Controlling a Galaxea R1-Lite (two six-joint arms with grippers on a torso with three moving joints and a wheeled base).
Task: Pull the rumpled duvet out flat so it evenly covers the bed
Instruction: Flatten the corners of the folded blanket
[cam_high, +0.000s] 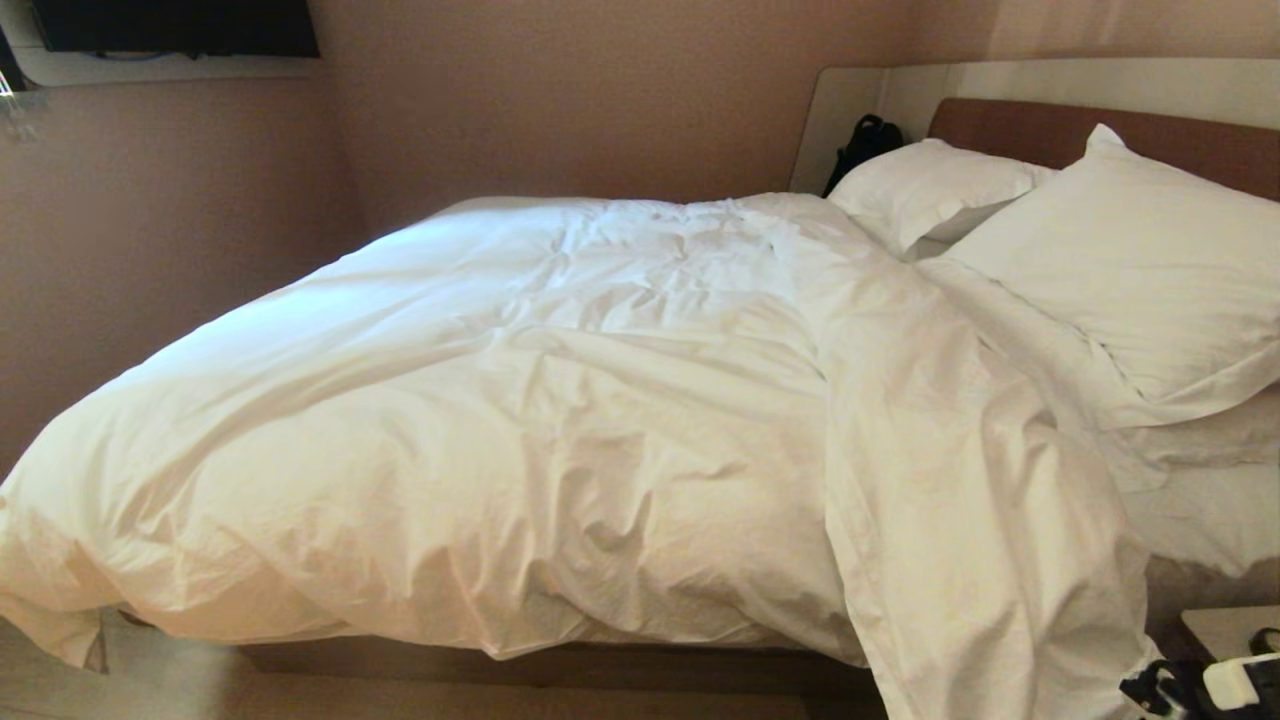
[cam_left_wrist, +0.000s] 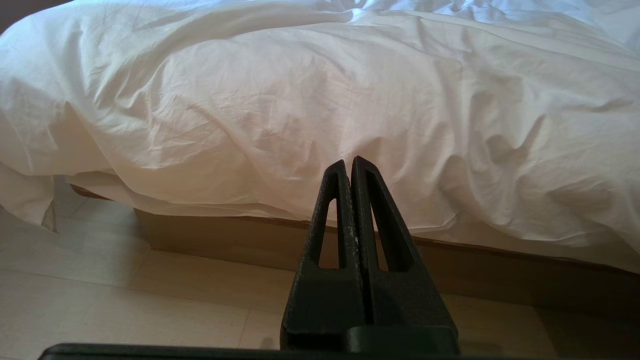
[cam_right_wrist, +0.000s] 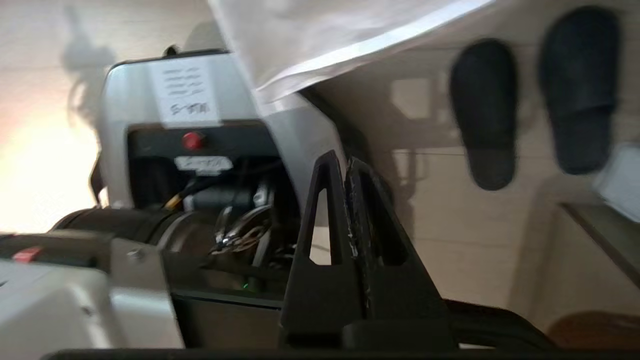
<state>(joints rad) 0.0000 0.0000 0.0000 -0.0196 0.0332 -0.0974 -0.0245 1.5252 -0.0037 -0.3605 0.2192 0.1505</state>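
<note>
1. Duvet (cam_high: 520, 420) lies across the bed (cam_high: 560, 665), puffy and creased. You can see its near edge spilling over the wooden base, with one corner drooping lowest at the foot end, farthest from the pillows (cam_high: 1130, 270).
2. Toward the pillows, a long fold of the duvet (cam_right_wrist: 320, 35) runs from the far side of the bed to the near side and hangs right down over the near edge.
3. Past that fold, beside the pillows, a strip of flat sheet (cam_high: 1200, 510) shows uncovered.
4. Your left claw (cam_left_wrist: 348, 162) hangs just short of the duvet's near edge, above the pale floor (cam_left_wrist: 125, 305). Its fingers are pressed together and grip nothing.
5. Your right claw (cam_right_wrist: 340, 162) is low, off the near corner of the bed by the pillows, pointing at the robot's own base (cam_right_wrist: 165, 100). Its fingers are pressed together too, with nothing between them; the hanging fold is above it, not touching.
6. Along the near edge of the bed you have bare floor to move on. On the floor near the right claw lie two dark slippers (cam_right_wrist: 530, 100).
</note>
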